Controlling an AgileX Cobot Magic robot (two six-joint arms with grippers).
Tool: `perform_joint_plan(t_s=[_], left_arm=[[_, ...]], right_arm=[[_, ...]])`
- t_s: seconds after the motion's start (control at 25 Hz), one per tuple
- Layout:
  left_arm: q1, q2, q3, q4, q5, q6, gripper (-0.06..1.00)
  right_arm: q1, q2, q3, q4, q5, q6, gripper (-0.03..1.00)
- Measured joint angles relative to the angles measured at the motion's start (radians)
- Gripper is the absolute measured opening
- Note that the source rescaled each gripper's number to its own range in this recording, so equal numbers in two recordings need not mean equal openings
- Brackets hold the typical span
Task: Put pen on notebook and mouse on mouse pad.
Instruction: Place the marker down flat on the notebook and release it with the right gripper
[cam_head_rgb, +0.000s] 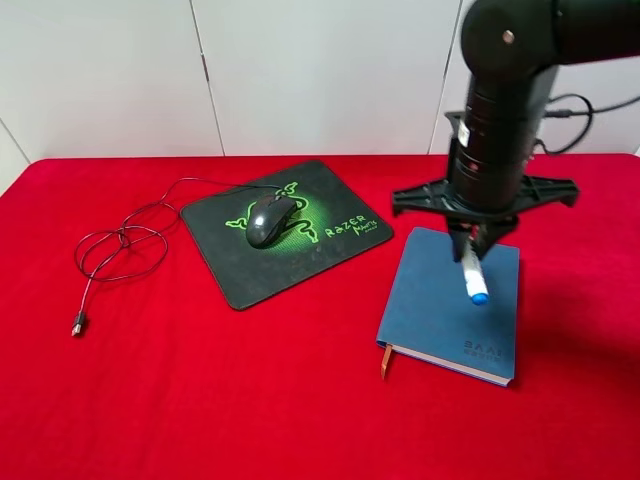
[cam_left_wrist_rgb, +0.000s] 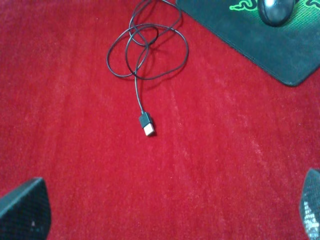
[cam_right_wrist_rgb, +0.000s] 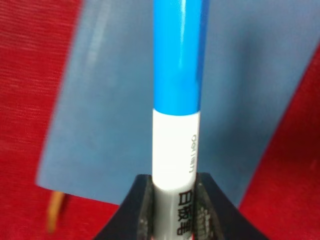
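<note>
Red cloth table (cam_head_rgb: 300, 400): covers the whole work surface.

Right arm (cam_head_rgb: 505, 110): black, reaches down from above over the notebook.

Mouse pad (cam_head_rgb: 330, 245): black, green logo and lettering, left of the notebook and close to it.

Notebook (cam_head_rgb: 440, 320): blue-grey, flat on the cloth at right, orange-brown ribbon (cam_head_rgb: 385, 362) hanging from its near edge.

Mouse (cam_head_rgb: 270, 220): dark, sits on the mouse pad over the logo.

Cable (cam_head_rgb: 125, 245): thin, dark, runs from the mouse off the pad into loose loops on the cloth, ending in a USB plug (cam_left_wrist_rgb: 146, 125).

Right gripper (cam_right_wrist_rgb: 172, 202): clamped tight around the white barrel of the pen.

Pen (cam_head_rgb: 473, 278): blue cap pointing downward, held above the notebook cover; contact with the cover cannot be told.

Left gripper (cam_left_wrist_rgb: 167, 212): fingertips spread wide apart, holding nothing, above bare cloth near the plug.
</note>
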Motion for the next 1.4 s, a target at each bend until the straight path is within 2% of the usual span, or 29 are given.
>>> perform_joint_plan(t_s=[0.48,0.88,1.4], left_arm=[[0.000,0.000,0.000,0.001,0.000,0.000,1.00],[0.000,0.000,0.000,0.001,0.000,0.000,1.00],[0.000,0.000,0.000,0.001,0.000,0.000,1.00]], right_arm=[[-0.009,0.026,0.060,-0.004,-0.131,-0.042,0.00],[-0.009,0.135,0.060,-0.018,-0.197,-0.088,0.00],[-0.009,0.200,0.061,-0.040,-0.288,-0.091,0.00]])
